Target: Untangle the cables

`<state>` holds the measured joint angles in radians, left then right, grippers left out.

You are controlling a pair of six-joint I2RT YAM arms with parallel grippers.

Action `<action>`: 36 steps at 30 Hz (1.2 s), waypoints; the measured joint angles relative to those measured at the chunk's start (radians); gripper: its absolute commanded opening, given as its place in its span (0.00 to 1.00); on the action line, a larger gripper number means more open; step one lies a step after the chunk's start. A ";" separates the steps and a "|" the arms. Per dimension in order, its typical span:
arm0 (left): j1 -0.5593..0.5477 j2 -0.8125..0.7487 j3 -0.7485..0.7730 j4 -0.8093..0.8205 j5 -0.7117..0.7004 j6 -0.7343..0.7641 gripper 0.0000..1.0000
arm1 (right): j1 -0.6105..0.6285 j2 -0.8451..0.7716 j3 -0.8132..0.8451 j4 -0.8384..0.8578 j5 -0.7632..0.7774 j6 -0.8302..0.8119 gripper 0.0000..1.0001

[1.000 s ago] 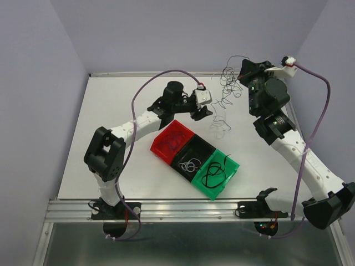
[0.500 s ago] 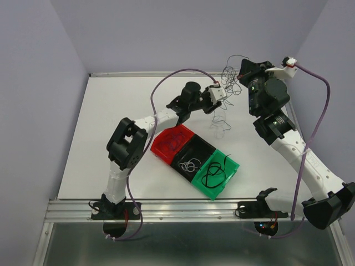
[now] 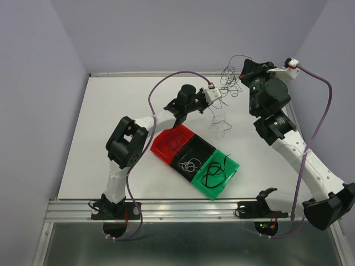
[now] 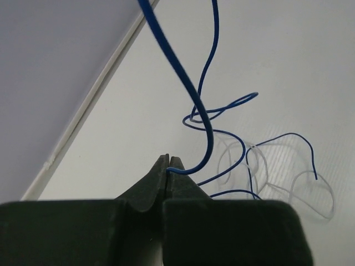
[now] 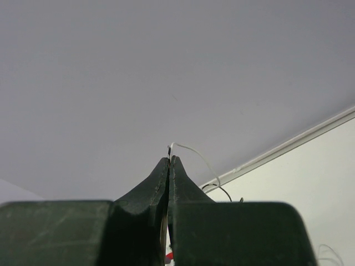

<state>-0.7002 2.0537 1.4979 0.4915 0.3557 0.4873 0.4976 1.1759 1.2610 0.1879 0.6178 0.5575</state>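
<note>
White surface [image 3: 111, 138], cables [image 3: 226, 88] dangling in a tangle around 1 o'clock. Left jaws, apart a second ago, are now clamping the blue cable [image 4: 186, 80]; right jaws are pinching a white cable [image 5: 191, 148] up high. Guessing the pulling-apart is starting.

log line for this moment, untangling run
left fingers: shut on thin blue wire | right fingers: shut on thin white wire, raised | wire tangle: between the two arms
</note>
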 measured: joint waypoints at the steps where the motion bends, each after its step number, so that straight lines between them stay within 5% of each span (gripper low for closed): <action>1: 0.008 0.000 -0.013 0.002 0.008 -0.005 0.00 | 0.000 -0.002 -0.001 0.000 0.014 0.000 0.00; 13: 0.281 0.000 -0.093 0.001 0.102 -0.115 0.00 | 0.000 -0.285 -0.060 0.054 0.278 -0.108 0.00; 26: 0.283 0.020 -0.048 -0.045 -0.011 -0.208 0.00 | 0.000 -0.342 -0.076 0.113 0.355 -0.169 0.00; 36: 0.401 0.082 0.038 -0.101 -0.164 -0.395 0.00 | 0.000 -0.471 -0.116 0.138 0.459 -0.185 0.00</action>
<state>-0.2993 2.1353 1.5360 0.3904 0.1913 0.0925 0.4976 0.7052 1.1454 0.3256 1.0771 0.3721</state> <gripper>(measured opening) 0.041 0.022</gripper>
